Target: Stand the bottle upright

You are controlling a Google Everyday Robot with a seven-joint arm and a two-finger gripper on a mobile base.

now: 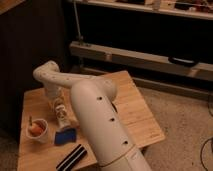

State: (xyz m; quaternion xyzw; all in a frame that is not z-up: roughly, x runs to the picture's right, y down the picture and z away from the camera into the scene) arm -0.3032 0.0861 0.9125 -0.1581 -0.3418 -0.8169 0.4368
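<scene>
My gripper, small and whitish with a darker band, shows at the left of the wooden table, roughly upright with a slight lean. My gripper hangs straight down from the bent white arm, just above the table, behind the blue block. It does not hold the bottle.
A white cup with orange contents stands left of my gripper near the table's left edge. A blue block lies just in front, with a black striped object at the front edge. Dark shelving rises behind the table.
</scene>
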